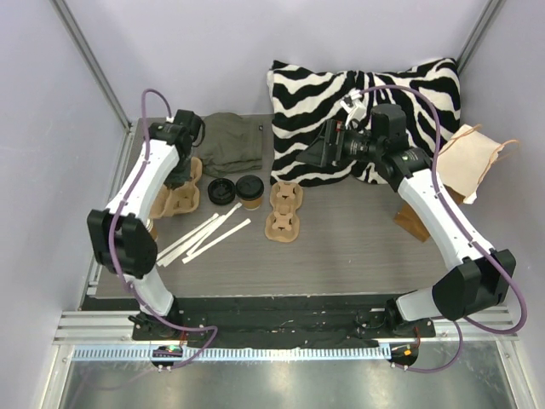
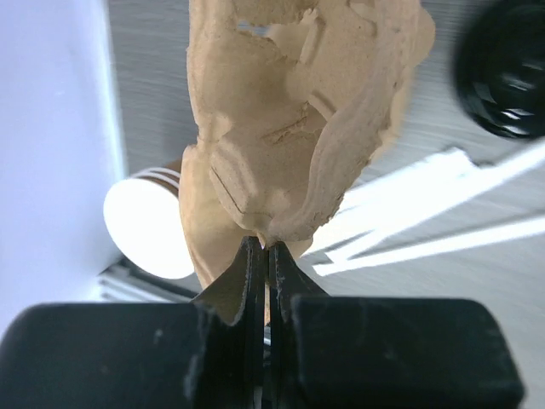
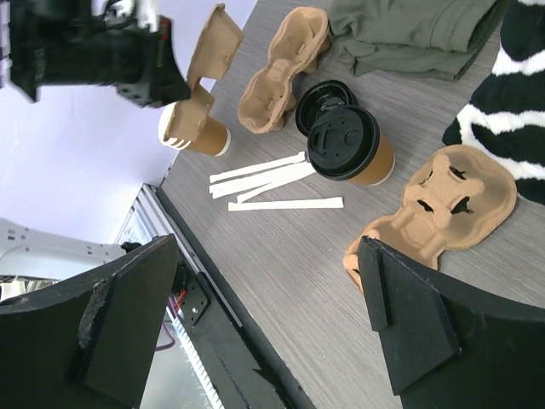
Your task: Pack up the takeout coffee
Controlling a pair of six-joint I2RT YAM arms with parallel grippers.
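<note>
Left gripper (image 2: 260, 247) clamped shut on edge of a pulp carrier (image 2: 289, 111), held tilted above the bench (image 1: 358, 247) at its left side. Right gripper (image 3: 266, 285) spread wide, empty, raised over the zebra pillow (image 1: 366, 102). Takeout coffee cup (image 3: 349, 146) upright mid-bench, black lid on, in no carrier. Loose black lid (image 3: 315, 94) just left of it; empty two-hole carrier (image 3: 443, 204) near on the other side. Paper strips (image 3: 272, 183) close by. Second cup (image 3: 197, 132), unlidded, stands under the held carrier.
</note>
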